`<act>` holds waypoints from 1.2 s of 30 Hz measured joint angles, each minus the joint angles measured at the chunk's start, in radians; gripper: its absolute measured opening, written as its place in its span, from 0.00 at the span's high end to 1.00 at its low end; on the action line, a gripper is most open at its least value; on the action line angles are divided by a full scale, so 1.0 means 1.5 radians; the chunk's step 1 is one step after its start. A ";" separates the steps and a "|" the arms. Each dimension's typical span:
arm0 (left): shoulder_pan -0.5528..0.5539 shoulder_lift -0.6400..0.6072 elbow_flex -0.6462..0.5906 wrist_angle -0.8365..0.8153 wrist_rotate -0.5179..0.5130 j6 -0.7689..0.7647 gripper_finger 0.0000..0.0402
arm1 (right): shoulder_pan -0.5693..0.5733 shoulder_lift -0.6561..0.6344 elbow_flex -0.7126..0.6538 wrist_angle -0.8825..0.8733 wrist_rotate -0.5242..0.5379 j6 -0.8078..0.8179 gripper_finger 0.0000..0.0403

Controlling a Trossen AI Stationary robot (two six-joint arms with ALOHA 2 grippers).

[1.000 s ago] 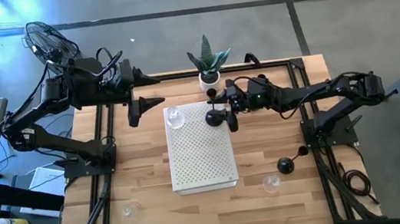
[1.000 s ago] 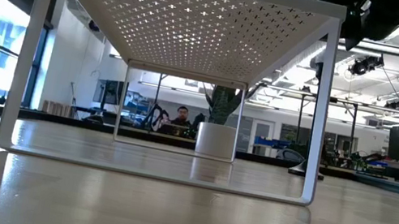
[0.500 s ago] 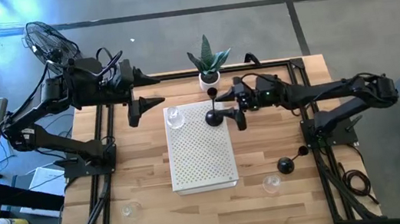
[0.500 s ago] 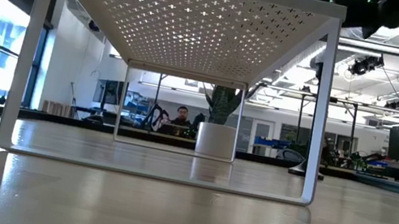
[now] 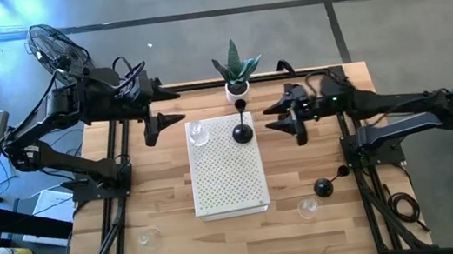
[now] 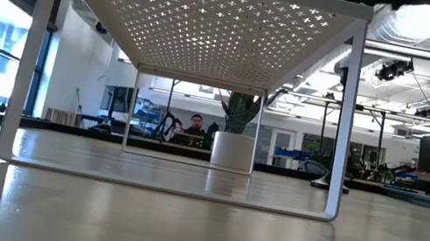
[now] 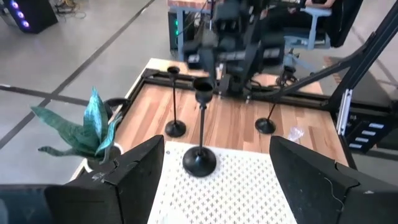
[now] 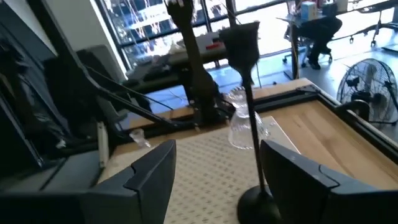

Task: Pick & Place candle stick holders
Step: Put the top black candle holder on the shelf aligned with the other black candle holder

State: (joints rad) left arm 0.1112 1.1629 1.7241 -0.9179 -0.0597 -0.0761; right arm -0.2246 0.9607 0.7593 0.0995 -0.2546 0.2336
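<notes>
A tall black holder [image 5: 243,133] stands upright by its round base on the white perforated shelf [image 5: 229,179], near the shelf's far right corner. It also shows in the left wrist view [image 7: 199,162] and the right wrist view [image 8: 250,118]. A clear glass holder [image 5: 198,133] stands on the shelf's far left. My right gripper [image 5: 283,124] is open and empty, level, just right of the shelf. My left gripper [image 5: 173,105] is open and empty above the table, left of the shelf's far end.
A black holder [image 5: 239,105] stands by the white pot with a plant [image 5: 237,71]. One more black holder [image 5: 324,187] [image 5: 343,171] and a glass one [image 5: 307,208] stand at the front right, and another glass one [image 5: 146,237] at the front left. A fan [image 5: 54,46] is behind the left arm.
My right gripper has drawn back from the tall black holder toward the table's right edge, leaving it upright on the shelf. The holder has stayed where it was.
</notes>
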 joint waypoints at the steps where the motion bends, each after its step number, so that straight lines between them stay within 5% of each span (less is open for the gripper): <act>1: 0.000 0.000 0.000 -0.008 0.000 0.000 0.29 | 0.003 -0.018 0.000 -0.010 0.000 0.004 0.44; 5: 0.000 0.000 0.000 -0.038 0.000 0.000 0.29 | 0.023 -0.090 0.000 -0.071 0.000 0.016 0.44; 10: 0.000 0.000 0.000 -0.068 0.000 0.000 0.29 | 0.041 -0.184 0.000 -0.281 0.002 0.097 0.44; 17: 0.000 0.000 0.000 -0.074 0.000 0.008 0.29 | 0.057 -0.227 -0.013 -0.517 0.246 0.170 0.44; 25: 0.000 0.000 0.000 -0.073 -0.007 0.014 0.29 | 0.057 -0.200 -0.110 -0.403 0.475 0.124 0.44; 36: 0.000 0.000 0.000 -0.073 -0.002 0.013 0.29 | 0.057 -0.196 -0.340 -0.035 0.543 0.128 0.44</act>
State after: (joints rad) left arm 0.1112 1.1629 1.7241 -1.0279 -0.0620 -0.0570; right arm -0.1390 0.6670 0.2491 0.0468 0.5597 0.4260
